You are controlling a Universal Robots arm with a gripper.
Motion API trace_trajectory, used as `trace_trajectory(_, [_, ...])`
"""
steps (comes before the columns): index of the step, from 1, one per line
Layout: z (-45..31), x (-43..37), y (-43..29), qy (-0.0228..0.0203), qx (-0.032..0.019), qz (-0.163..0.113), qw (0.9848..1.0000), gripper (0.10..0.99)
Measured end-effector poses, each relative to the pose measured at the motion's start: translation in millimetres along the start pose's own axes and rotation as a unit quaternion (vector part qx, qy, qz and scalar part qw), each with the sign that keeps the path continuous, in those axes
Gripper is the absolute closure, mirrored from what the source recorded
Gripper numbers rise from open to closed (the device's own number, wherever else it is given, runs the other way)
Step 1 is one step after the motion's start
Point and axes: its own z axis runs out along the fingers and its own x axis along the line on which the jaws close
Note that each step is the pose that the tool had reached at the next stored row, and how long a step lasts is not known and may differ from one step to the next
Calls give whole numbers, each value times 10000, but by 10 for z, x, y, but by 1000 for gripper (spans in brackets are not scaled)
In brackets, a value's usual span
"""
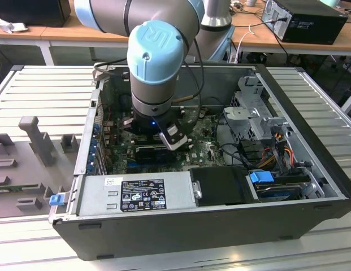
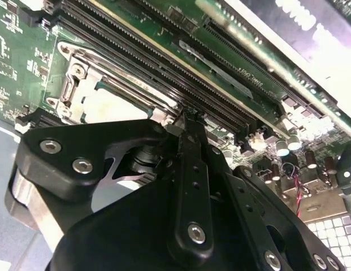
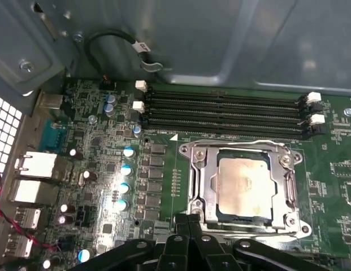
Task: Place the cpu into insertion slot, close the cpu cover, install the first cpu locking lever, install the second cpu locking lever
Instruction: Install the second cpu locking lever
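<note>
In the insertion slot: cpu seated, cpu cover down; gripper at 8 o'clock of it, jaws together, empty.

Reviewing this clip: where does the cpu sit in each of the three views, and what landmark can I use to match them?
Exterior view: I cannot make it out; the arm's wrist stands over that part of the board inside the case.
First wrist view: the cpu lies in its metal frame, beside the memory slots.
Second wrist view: the cpu shows pale, just beyond the gripper.
Shared landmark: the memory slots, running alongside the socket in both wrist views.
</note>
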Motion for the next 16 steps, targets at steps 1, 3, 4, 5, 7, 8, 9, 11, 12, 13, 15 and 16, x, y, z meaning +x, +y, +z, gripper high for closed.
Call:
trace_trajectory(1, [4, 10, -1, -1, -19, 0, 10000, 980])
trace_trajectory(3, [12, 29, -2, -3, -48, -1, 10000, 980])
trace_trajectory(4, [18, 32, -3, -4, -66, -2, 10000, 980])
trace_trajectory(5, [26, 32, -3, -6, -83, -4, 10000, 980])
trace_trajectory(7, [37, 33, -4, -8, -110, -3, 9999, 980])
trace_trajectory(8, [36, 34, -4, -8, -111, -3, 9999, 980])
trace_trajectory(9, [34, 34, -4, -7, -111, -3, 9999, 980])
trace_trajectory(11, [-11, 37, 13, -8, -111, -2, 9999, 980])
trace_trajectory(12, [-36, 37, 24, -8, -111, -3, 9999, 980])
trace_trajectory(13, [-68, 36, 39, -7, -112, -3, 9999, 980])
trace_trajectory(15, [-112, 36, 62, -8, -111, -3, 9999, 980])
trace_trajectory(16, [-137, 37, 72, -7, -111, -3, 9999, 980])
